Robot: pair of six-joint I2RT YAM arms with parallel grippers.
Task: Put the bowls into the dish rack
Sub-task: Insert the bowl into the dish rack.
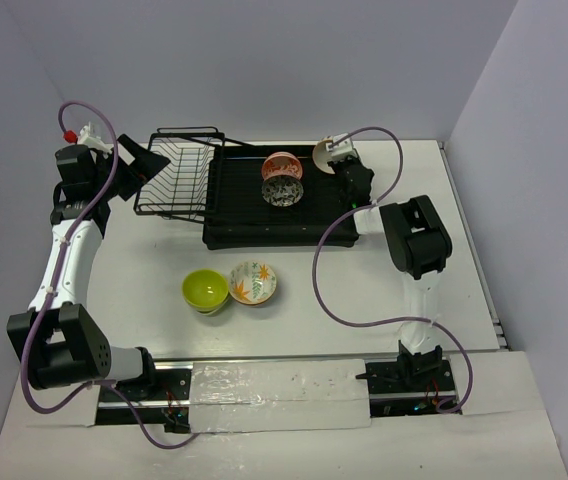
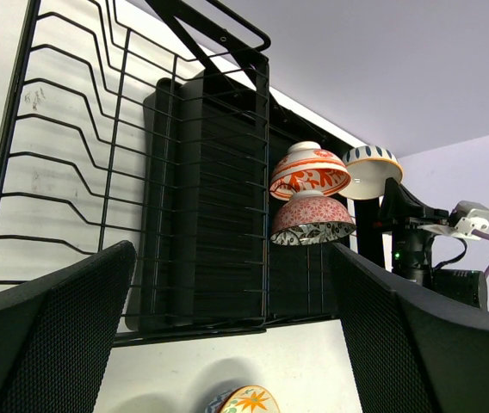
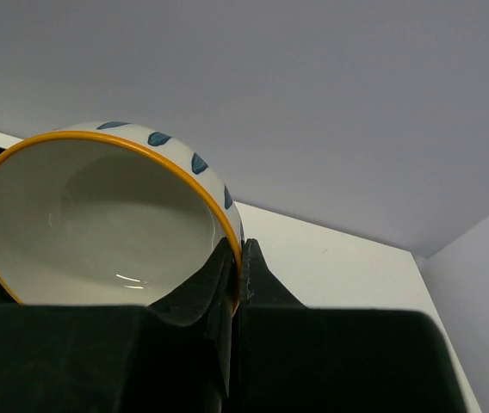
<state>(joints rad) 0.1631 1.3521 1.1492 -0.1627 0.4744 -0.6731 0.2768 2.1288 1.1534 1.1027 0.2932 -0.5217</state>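
The black dish rack (image 1: 239,215) has its wire basket (image 1: 176,175) on the left. Two patterned bowls stand on edge in the tray: a red-orange one (image 1: 281,164) and a darker pink one (image 1: 284,191); both show in the left wrist view (image 2: 309,169) (image 2: 312,219). My right gripper (image 1: 337,157) is shut on the rim of a cream bowl with an orange rim and blue marks (image 3: 98,215), held over the rack's far right corner. A lime green bowl (image 1: 205,290) and a white orange-leaf bowl (image 1: 253,282) sit on the table. My left gripper (image 1: 129,155) is open and empty beside the basket's left end.
The walls close in behind the rack and on both sides. The right arm's purple cable (image 1: 319,275) loops over the table right of the two loose bowls. The table's right edge (image 1: 474,260) runs near the right arm.
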